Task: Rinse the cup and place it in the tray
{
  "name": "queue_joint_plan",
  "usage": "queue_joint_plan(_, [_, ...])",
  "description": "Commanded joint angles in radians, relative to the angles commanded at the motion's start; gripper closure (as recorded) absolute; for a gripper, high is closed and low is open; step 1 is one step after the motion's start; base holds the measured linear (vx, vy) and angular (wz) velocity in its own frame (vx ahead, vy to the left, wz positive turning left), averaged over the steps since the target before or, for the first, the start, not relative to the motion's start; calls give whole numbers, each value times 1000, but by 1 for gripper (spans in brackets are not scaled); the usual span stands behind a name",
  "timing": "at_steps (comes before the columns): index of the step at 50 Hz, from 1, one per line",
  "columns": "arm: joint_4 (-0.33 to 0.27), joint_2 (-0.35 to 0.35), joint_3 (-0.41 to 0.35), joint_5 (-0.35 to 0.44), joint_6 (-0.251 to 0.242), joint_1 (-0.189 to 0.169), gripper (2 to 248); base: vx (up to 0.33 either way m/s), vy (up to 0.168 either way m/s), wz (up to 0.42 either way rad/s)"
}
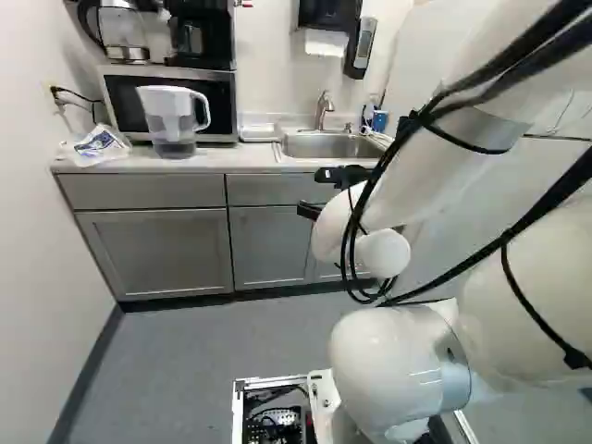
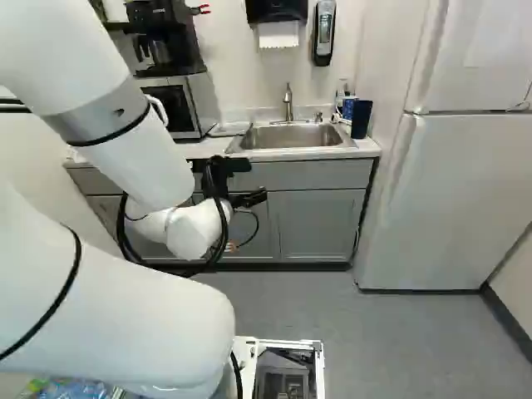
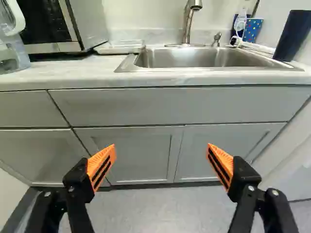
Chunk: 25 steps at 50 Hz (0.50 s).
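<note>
Presently | claw [image 2: 249, 199] spread wide | microwave [image 3: 90, 24] beside tray [image 3: 119, 48] | pitcher [image 1: 169, 116] before microwave | faucet [image 3: 188, 22] behind sink [image 3: 177, 58]

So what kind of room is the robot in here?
Most likely a small kitchen or break room: there's a sink set in a counter, a microwave with a water pitcher in front of it, and a refrigerator beside the counter.

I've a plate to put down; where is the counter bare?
The counter is bare between pitcher and sink, in front of the white tray. Across the sink, the dotted cup, white brush and dark cup crowd together.
</note>
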State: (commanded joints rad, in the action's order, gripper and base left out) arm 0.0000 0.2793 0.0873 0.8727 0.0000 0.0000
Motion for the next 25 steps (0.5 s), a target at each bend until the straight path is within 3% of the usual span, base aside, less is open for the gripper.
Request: queue_joint_plan(25, [0,-34,103,0,0,0,3,0,0,0])
